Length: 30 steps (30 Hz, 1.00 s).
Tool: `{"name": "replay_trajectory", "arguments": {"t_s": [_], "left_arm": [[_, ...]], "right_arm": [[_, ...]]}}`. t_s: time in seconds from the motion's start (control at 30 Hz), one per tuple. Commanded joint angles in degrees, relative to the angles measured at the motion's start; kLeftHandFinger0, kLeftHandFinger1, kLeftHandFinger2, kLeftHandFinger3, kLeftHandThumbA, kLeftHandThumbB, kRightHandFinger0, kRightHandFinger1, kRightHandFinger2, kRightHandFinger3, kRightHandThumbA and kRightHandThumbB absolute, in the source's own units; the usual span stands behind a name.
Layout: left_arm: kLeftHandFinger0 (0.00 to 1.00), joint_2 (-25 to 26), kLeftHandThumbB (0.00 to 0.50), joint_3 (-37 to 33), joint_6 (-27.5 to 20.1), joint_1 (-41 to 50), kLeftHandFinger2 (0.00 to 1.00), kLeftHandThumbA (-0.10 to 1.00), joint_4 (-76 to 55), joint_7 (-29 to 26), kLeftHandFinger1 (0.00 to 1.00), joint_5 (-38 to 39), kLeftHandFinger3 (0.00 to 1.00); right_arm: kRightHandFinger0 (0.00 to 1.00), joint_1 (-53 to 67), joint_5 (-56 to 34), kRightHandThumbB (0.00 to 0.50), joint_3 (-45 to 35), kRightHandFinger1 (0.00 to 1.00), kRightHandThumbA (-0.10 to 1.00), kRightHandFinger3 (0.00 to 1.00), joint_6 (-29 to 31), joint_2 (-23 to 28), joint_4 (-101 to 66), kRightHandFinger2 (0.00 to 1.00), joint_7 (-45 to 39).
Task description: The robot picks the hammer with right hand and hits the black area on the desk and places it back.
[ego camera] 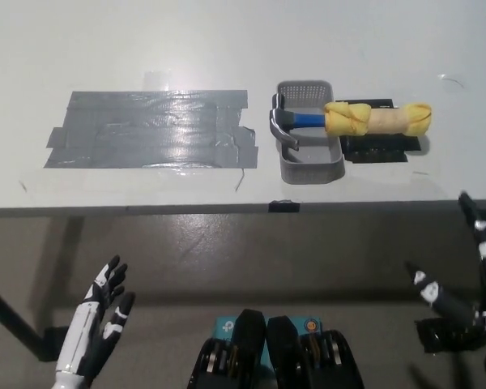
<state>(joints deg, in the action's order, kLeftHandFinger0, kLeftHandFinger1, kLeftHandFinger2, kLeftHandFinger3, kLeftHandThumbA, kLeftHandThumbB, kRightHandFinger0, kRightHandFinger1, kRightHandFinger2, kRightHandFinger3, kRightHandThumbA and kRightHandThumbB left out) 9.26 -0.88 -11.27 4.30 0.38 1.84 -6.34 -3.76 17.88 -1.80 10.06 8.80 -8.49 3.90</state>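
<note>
Yellow-padded, blue-necked hammer (364,120) rests across grey mesh basket (312,166), handle overhanging for grasping. Black right hand (462,304) and white left hand (101,320) spread empty below desk edge.

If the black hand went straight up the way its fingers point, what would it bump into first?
Probably the desk's front edge. The right hand sits lower than the desk, fingers pointing toward it. The hammer lies farther on, though depth is hard to judge.

No legible text or labels anywhere
</note>
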Motion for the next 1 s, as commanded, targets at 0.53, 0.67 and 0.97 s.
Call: {"name": "replay_trajectory", "arguments": {"t_s": [0.53,0.67,0.97], "left_arm": [[1.0,-0.5,0.125,-1.3,-2.0,-1.3,1.0,0.86,0.4,-0.5,1.0,-2.7,1.0],[1.0,-0.3,0.12,-1.4,-1.8,-1.7,1.0,0.86,0.3,-0.2,1.0,-2.7,1.0],[1.0,0.3,0.107,-1.6,-2.7,-1.9,1.0,0.88,0.6,0.2,1.0,-2.7,1.0]], "right_arm": [[1.0,-34.1,30.0,0.42,15.0,1.0,0.96,1.0,-21.1,9.3,17.9,1.0,-6.8],[1.0,-36.6,29.4,0.415,16.6,1.0,0.99,1.0,-21.9,9.0,22.3,1.0,-5.8],[1.0,-39.4,28.9,0.408,19.3,1.0,1.0,1.0,-23.1,8.2,28.6,1.0,-5.0]]}}
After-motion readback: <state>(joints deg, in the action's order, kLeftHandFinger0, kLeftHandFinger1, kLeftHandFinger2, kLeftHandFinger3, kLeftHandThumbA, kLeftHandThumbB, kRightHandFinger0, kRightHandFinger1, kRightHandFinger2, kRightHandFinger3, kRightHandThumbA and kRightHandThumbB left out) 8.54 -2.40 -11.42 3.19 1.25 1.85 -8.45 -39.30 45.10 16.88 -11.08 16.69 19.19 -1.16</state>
